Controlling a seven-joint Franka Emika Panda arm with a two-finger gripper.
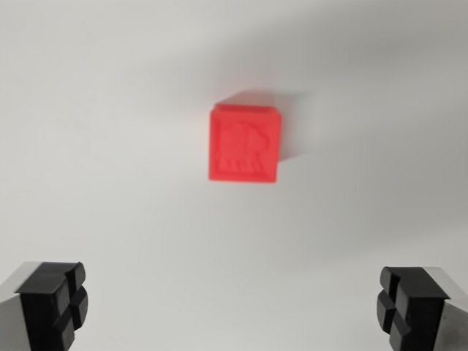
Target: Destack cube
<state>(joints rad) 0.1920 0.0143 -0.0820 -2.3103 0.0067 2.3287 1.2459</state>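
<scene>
A red cube (244, 145) with a raised letter on its top face sits on the white surface, slightly above the middle of the wrist view. A second red edge shows just behind its top, but it is part of the same cube, seen at an angle. My gripper (232, 307) is open, its two black fingertips (55, 300) at the bottom corners, wide apart, with nothing between them. The cube lies ahead of the fingers, well apart from both.
The white tabletop (110, 110) fills the view, with a soft shadow across the upper right.
</scene>
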